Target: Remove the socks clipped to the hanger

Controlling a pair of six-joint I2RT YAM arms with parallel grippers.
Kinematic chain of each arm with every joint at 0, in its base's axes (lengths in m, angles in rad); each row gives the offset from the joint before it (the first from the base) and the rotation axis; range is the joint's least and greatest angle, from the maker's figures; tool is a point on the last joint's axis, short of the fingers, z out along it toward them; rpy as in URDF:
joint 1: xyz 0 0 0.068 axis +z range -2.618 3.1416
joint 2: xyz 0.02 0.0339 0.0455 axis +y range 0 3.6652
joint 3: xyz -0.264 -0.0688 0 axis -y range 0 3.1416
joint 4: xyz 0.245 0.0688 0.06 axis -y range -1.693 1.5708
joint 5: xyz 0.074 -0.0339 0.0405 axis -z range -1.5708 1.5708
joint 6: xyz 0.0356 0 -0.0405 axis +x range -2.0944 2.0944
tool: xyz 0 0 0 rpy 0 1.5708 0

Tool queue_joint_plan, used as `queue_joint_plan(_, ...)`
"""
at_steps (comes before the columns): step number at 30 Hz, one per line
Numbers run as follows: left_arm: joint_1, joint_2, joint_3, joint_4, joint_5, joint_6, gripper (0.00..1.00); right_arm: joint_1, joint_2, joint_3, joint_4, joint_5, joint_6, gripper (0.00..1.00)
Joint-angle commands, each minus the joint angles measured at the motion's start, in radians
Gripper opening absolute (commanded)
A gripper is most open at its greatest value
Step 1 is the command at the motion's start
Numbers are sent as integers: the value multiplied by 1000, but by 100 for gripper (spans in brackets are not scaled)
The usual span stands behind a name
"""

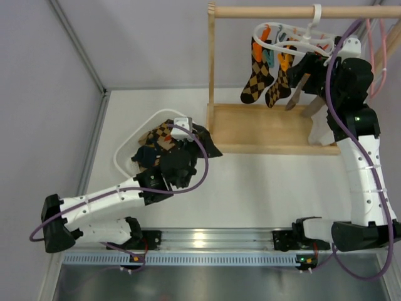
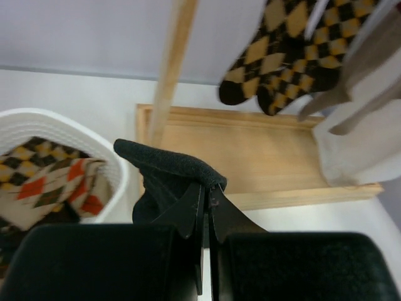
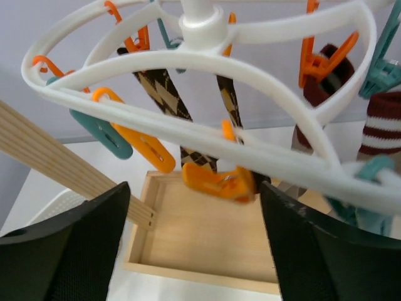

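**White ring hanger with socks clipped on; one dark sock in the left gripper**

The white plastic hanger (image 1: 289,32) hangs by its hook from the wooden rail (image 1: 276,11) at the far right of the table. Orange clothespins (image 3: 219,182) and teal clothespins (image 3: 100,128) dangle from its oval ring. Two argyle socks (image 1: 266,78) in brown, tan and black hang side by side from the ring, above the wooden base tray (image 1: 263,128). In the right wrist view, a red-and-white striped sock (image 3: 382,125) is clipped at the ring's right edge, and a dark maroon cuff (image 3: 322,72) sits in an orange pin beside it.

The right gripper (image 3: 194,207) is raised just below the ring, its fingers (image 3: 75,251) spread wide with nothing between them. An orange pin hangs above the gap.

The left gripper (image 2: 205,188) is pressed together on a fold of a dark sock (image 2: 166,166), which bunches up over the fingertips. This sock is held just beside the right rim of the white basket (image 2: 119,169), near the foot of the wooden post (image 2: 172,69). The basket holds an argyle sock with orange-red diamonds (image 2: 56,182) and other dark fabric that cannot be told apart.

A white cloth (image 2: 357,144) hangs at the right end of the tray.
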Motion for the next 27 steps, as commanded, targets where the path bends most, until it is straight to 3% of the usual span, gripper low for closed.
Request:
queue_joint_plan(1,85,-32,112,-377,-85,-75,0,5,-78,-54,70,-21,10,85)
queue_joint_plan(4,185,-87,127,-509,-28,-118,0,5,-124,-86,65,-35,12,99)
queue_joint_plan(13,349,-273,184,-747,-39,-141,0,5,-369,-276,-7,-165,1,99)
queue_joint_plan(17,406,-253,181,-804,-8,-176,0,4,-524,-423,-14,-194,10,99)
queue_joint_plan(21,542,-216,150,-817,157,-214,0,4,-660,-491,-43,-165,10,99)
queue_joint_plan(27,676,-106,136,-810,306,-221,0,4,-708,-543,-103,-144,-8,99)
